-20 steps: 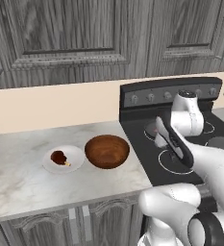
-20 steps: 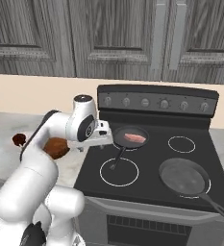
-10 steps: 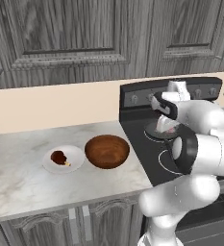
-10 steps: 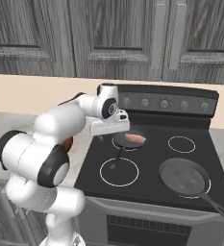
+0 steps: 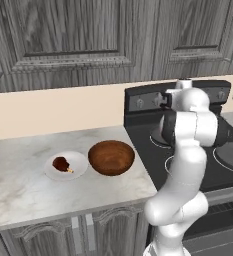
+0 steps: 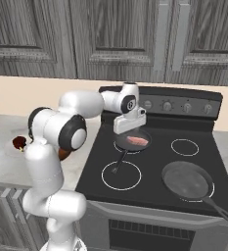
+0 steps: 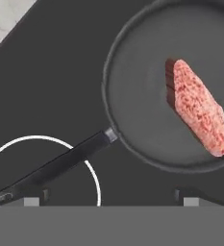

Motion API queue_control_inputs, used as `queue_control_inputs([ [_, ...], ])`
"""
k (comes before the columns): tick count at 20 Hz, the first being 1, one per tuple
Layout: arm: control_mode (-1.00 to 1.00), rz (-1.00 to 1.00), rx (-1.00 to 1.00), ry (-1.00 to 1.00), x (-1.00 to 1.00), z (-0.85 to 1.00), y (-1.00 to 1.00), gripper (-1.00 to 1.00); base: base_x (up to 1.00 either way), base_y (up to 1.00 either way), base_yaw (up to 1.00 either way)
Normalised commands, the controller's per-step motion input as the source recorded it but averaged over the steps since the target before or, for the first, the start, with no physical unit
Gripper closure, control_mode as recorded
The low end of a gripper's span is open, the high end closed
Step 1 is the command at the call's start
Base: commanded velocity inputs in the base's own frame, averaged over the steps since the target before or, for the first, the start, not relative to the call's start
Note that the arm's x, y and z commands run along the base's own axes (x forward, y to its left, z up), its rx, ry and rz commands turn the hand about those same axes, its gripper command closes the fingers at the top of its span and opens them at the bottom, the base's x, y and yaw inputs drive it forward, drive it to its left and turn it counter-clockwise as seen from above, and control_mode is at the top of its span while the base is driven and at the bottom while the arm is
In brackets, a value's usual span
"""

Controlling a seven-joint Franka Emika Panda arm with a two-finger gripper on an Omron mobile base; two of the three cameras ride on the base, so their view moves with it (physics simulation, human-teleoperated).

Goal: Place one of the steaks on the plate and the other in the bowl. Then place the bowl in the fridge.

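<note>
A pale pink steak [image 7: 200, 113] lies in a dark frying pan [image 7: 132, 120] on the stove's rear left burner, and it also shows as the pink steak [image 6: 136, 141] from the right base. My gripper [image 6: 130, 131] hovers just above that pan, open, its fingertips [image 7: 34, 199] wide apart with nothing between them. The dark brown steak [image 5: 61, 163] rests on the white plate [image 5: 78, 161] on the counter. Right of the plate stands the reddish-brown bowl [image 5: 111, 157], empty. The fridge is out of view.
The pan's long handle [image 7: 60, 163] reaches toward the front left burner ring [image 6: 121, 175]. A second frying pan [image 6: 189, 181] sits on the front right burner. Dark wood cabinets hang above, and the stove's control panel [image 6: 184, 105] rises behind the pans.
The arm has swung from the stove's front left up and back, carrying the open gripper over the pan with the pink steak. Plate, bowl and steaks have not moved.
</note>
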Motion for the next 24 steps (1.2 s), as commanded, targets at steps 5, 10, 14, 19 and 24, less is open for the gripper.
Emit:
queue_control_inputs([
  [5,-1.0,0.26,0.02,0.0,0.68,-0.14,-0.03,-1.0,0.0,0.0,0.0],
  [10,-1.0,0.13,0.0,-0.01,0.55,-0.27,0.0,-1.0,0.0,0.0,0.0],
  [14,-1.0,0.1,0.0,-0.02,0.43,-0.56,0.0,-1.0,0.0,0.0,0.0],
  [19,-1.0,0.1,0.02,-0.03,0.16,-0.48,0.02,-1.0,0.0,0.0,0.0],
  [24,-1.0,0.02,0.0,0.0,-0.04,-0.21,0.08,-1.0,0.0,0.0,0.0],
])
